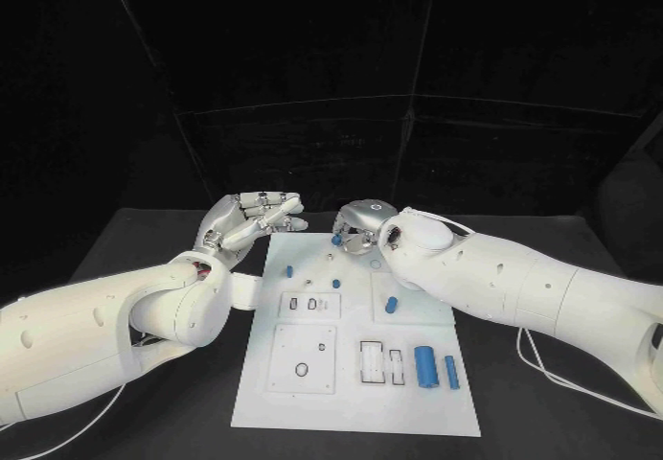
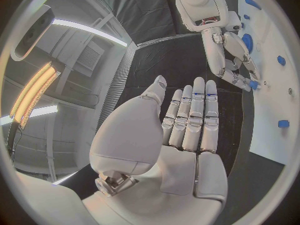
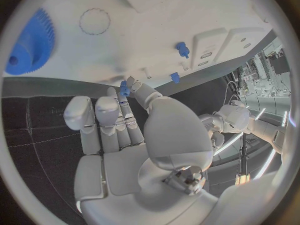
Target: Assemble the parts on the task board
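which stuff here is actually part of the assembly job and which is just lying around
Belongs to the job:
- task board
- small blue part pinched by the right robot hand
- blue gear
- two blue cylinders
- small blue pegs

Just there:
- black table
- white cable

Bright subjects against a dark, unlit surround

In the head view the task board (image 1: 356,402) and white arms are evenly lit and sharp, while the black table (image 1: 138,249) and backdrop swallow light, with only soft shadows. Both wrist views bend straight edges strongly toward a dark circular rim; ceiling light strips (image 2: 87,30) glare in the left wrist view, and a near blue part (image 3: 28,47) looks soft.
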Robot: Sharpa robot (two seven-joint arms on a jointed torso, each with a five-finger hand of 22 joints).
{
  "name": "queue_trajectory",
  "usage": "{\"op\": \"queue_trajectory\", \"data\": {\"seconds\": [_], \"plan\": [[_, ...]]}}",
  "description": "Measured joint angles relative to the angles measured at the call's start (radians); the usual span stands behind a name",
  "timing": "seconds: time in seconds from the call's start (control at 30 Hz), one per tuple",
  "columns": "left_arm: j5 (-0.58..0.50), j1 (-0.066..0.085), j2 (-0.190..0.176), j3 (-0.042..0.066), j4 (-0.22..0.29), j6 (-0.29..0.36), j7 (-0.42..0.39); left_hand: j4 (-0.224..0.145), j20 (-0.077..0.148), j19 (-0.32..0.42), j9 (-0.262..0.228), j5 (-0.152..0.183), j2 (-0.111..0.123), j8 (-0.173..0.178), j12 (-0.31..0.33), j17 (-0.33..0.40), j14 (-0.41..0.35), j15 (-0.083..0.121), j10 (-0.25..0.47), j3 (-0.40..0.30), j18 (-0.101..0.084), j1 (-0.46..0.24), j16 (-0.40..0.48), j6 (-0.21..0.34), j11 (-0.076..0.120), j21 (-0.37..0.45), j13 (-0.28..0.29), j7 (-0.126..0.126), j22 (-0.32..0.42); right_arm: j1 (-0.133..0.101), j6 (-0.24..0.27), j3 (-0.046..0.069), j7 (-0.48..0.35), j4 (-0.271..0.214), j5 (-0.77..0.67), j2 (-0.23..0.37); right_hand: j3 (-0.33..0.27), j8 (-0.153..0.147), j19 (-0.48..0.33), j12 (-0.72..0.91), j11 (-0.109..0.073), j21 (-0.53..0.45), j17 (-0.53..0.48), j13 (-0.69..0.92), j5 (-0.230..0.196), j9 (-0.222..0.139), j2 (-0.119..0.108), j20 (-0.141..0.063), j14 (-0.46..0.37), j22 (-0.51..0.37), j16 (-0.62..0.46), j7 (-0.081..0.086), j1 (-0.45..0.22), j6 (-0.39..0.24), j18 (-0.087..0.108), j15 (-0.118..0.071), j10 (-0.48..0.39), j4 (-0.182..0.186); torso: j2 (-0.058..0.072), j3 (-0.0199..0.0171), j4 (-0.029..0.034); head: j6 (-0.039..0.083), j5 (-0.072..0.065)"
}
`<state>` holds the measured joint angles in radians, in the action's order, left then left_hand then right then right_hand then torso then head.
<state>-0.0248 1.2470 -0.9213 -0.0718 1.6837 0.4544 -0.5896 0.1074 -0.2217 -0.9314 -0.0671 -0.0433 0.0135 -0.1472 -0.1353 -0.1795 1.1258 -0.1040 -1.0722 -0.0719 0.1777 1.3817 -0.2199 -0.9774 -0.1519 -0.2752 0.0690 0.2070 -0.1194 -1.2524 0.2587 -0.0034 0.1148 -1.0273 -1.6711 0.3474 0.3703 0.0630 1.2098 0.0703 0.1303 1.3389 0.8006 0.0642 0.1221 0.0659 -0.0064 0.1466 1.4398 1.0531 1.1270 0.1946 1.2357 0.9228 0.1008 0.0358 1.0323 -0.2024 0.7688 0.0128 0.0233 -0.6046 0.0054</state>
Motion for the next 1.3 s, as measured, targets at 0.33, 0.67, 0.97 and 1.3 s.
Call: {"op": "queue_trajectory", "data": {"seconds": [0.33,0.67,0.97,1.3], "plan": [[0.0,0.0,0.001,0.0,-0.003,-0.001,0.002,0.0,0.0,0.0,0.001,0.0,0.0,0.0,0.0,0.0,0.0,0.0,0.0,0.0,0.0,0.0,0.0,0.0,0.0,0.0,0.0,0.0,0.0,0.0,0.006,0.0,-0.004,-0.019,0.01,0.001,0.009,0.0,0.036,0.049,-0.018,0.02,0.05,0.007,0.0,0.002,-0.004,-0.011,0.011,0.055,0.035,-0.006,0.004,0.006,0.0,-0.011,0.072,0.016,0.0,0.0,0.0,0.0,0.0],[0.0,0.0,0.002,0.0,-0.006,-0.002,0.004,0.0,0.0,0.0,0.0,0.0,0.0,0.004,0.0,-0.001,0.0,0.0,0.0,0.0,0.0,0.0,0.0,0.0,0.0,0.0,-0.001,0.0,0.002,0.0,0.008,0.0,-0.006,-0.025,0.018,0.0,0.015,0.0,0.043,0.049,-0.02,0.024,0.061,0.007,0.004,0.002,-0.004,-0.011,0.015,0.068,0.04,-0.009,0.004,0.009,0.0,-0.015,0.081,0.021,0.0,0.001,0.0002,-0.005,-0.001],[0.0,0.0,0.003,0.0,-0.012,-0.003,0.006,-0.003,0.0,0.0,0.0,0.0,0.0,0.004,0.0,-0.001,0.0,0.0,0.0,0.003,0.0,0.0,0.004,0.0,0.0,0.0,-0.001,0.0,0.002,0.0,0.031,0.0,-0.001,-0.052,0.019,0.038,0.022,0.0,0.047,0.049,-0.02,0.024,0.056,0.003,0.004,0.002,-0.005,-0.014,0.015,0.066,0.04,-0.009,0.014,0.009,0.0,-0.015,0.081,0.022,0.0,0.0006,0.0001,-0.002,0.001],[0.0,0.0,0.002,0.0,-0.031,-0.007,0.007,-0.003,0.0,0.0,0.0,0.0,0.0,0.004,0.001,-0.001,0.0,0.0,0.0,0.003,0.0,0.0,0.004,0.0,0.0,0.004,-0.001,0.0,0.002,0.0,0.054,0.001,0.03,-0.238,0.072,0.27,-0.06,0.028,0.157,0.216,-0.071,0.102,0.2,0.093,0.024,0.012,-0.083,-0.041,0.027,0.219,0.144,-0.045,-0.06,0.049,-0.033,-0.049,0.326,0.092,-0.004,-0.0008,-0.0084,0.01,-0.006]]}}
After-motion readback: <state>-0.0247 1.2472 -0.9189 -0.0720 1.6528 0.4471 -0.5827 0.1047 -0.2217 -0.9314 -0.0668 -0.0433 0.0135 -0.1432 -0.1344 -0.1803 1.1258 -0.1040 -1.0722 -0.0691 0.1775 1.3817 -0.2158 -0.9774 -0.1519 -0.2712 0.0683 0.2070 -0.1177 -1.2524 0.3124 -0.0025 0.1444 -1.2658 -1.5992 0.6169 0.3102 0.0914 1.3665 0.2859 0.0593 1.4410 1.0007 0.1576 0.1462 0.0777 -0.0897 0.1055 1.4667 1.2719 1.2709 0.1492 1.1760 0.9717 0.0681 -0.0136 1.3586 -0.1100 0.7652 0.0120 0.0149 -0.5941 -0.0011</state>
